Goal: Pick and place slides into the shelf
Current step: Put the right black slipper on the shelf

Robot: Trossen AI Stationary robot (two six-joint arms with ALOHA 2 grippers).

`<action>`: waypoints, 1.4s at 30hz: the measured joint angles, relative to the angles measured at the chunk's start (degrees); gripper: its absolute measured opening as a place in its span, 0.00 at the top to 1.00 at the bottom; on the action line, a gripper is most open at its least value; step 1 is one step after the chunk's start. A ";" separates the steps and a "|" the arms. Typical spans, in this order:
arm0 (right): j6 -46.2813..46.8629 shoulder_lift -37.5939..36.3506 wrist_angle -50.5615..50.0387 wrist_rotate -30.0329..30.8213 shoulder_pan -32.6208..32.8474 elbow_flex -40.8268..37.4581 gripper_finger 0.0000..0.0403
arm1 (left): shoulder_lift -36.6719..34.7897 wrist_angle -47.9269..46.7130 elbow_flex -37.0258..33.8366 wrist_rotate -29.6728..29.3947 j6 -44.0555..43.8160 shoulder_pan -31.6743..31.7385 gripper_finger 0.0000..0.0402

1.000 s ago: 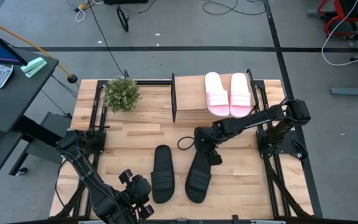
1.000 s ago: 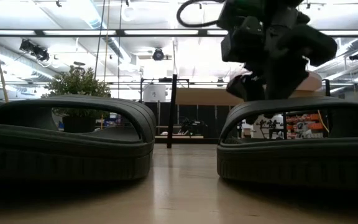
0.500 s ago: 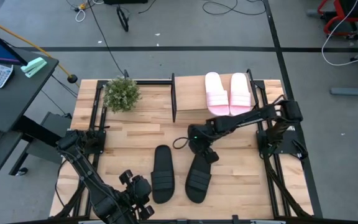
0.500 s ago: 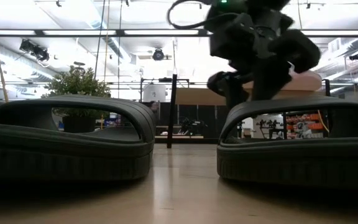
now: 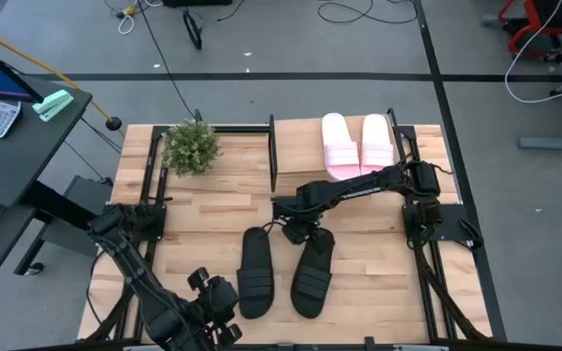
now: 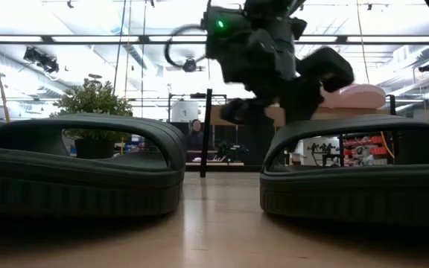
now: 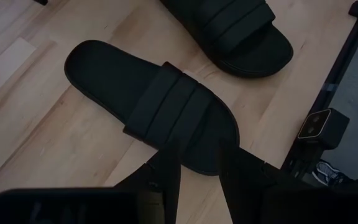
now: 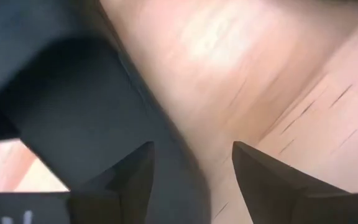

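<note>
- The right arm reaches from the table's right side across toward its middle, stretched low and nearly flat.
- The right gripper (image 5: 294,226) hangs over the table's centre, fingers (image 8: 129,180) about half open with nothing between them.
- The left gripper (image 5: 213,302) waits at the table's front edge, fingers (image 7: 169,171) partly apart.

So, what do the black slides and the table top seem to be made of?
The black slides look like moulded foam or rubber with a matte finish: they show one even colour, soft rounded edges and ribbed straps, though which one stays open. The table top looks like light wood, with visible grain and joined strips, probably sealed smooth.
</note>
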 joint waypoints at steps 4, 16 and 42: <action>-3.12 3.39 -4.79 -0.98 -0.25 3.69 0.45 | 0.00 0.02 0.00 0.00 0.02 -0.25 0.73; -8.88 11.76 -14.97 -3.22 -0.33 11.41 0.45 | 0.00 0.06 0.00 0.00 -0.07 -0.99 0.73; -4.99 13.16 -15.25 -5.01 2.44 8.58 0.88 | 0.15 0.07 0.00 -0.26 -0.74 -4.26 0.73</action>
